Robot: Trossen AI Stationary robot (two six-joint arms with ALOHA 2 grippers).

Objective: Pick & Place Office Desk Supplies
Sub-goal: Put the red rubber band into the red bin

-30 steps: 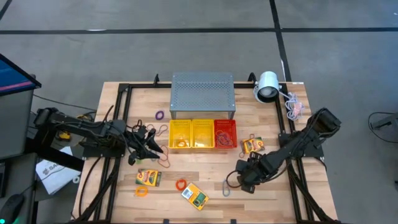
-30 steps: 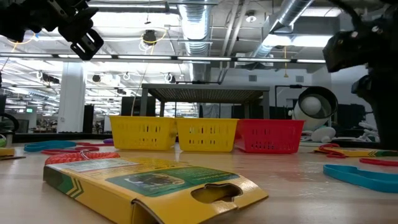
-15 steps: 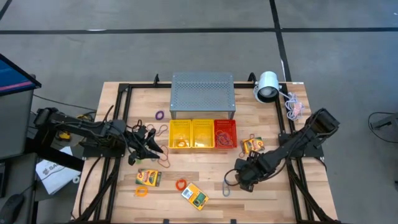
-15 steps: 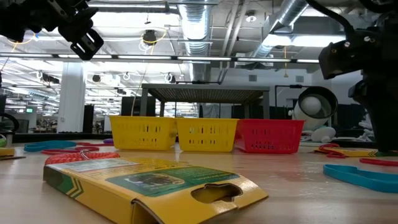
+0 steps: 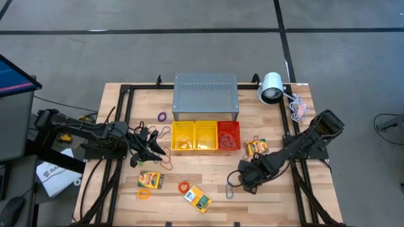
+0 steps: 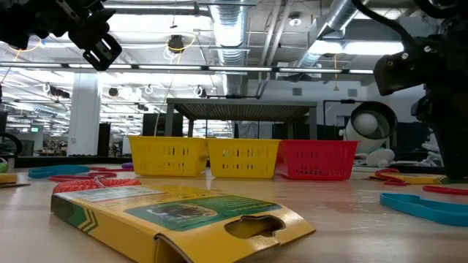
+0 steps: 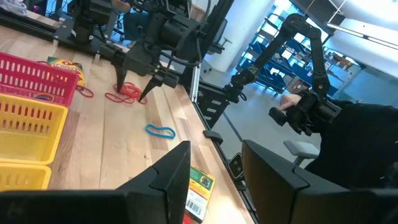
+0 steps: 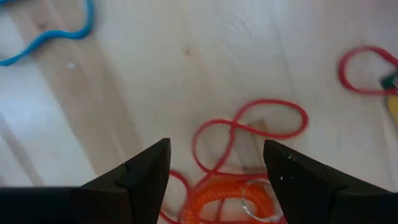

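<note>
Fingers (image 8: 146,177) of the right gripper (image 8: 214,180) are standing wide apart, gripping nothing, straddling a tangle of thin red and orange band loops (image 8: 242,155) lying on the wooden table (image 8: 186,56); the left gripper (image 5: 153,150) is waiting, half-open and empty.

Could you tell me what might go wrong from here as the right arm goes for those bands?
The right claw hangs open over a tangle of red and orange bands, so closing may lift several at once or only snag a loop. Dragged bands might also catch the blue band lying close by. The left claw waits open near the yellow baskets, and a carry to the red basket may bring the arms close.
</note>
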